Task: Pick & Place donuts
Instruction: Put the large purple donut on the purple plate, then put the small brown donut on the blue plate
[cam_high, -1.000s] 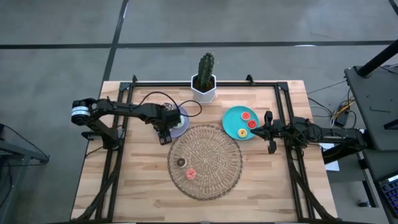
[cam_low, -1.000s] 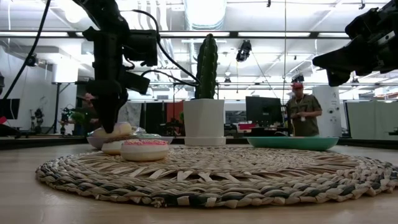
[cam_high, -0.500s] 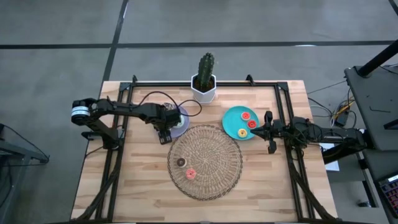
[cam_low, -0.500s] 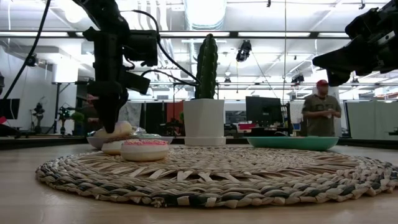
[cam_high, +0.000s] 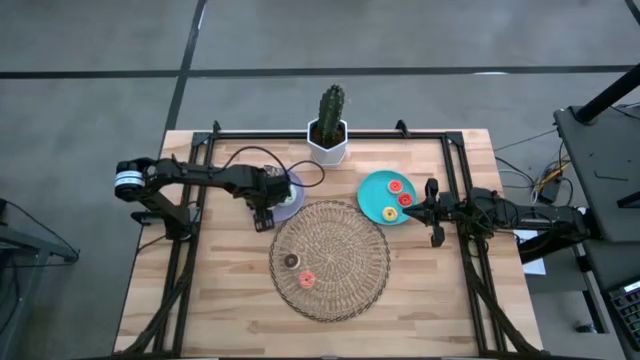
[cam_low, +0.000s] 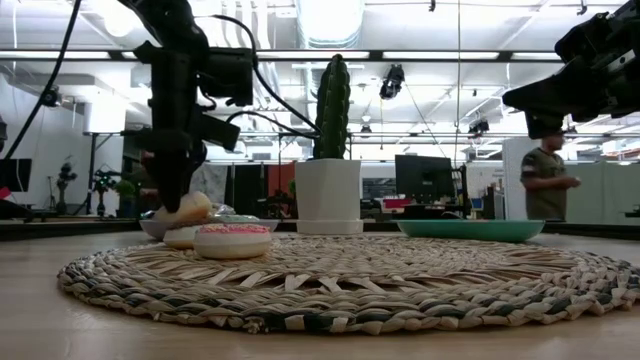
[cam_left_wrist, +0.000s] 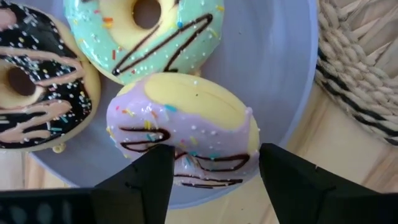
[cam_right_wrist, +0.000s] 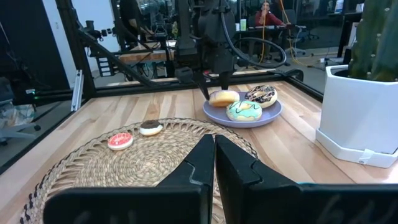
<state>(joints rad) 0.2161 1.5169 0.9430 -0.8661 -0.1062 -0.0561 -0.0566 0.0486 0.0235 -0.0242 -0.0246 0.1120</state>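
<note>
Left gripper (cam_left_wrist: 211, 171), jaws parted, straddling tilted lilac donut (cam_left_wrist: 183, 127) at lavender plate's (cam_left_wrist: 280, 68) near edge, not clamping; right gripper (cam_right_wrist: 214, 158) closed, empty, beside teal plate (cam_high: 372, 190).

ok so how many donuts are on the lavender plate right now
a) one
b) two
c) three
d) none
c: the left wrist view shows three on the lavender plate: the dark chocolate-iced donut, the green-iced donut, and the lilac-iced donut, which sits tilted in front of the open left gripper.
</note>
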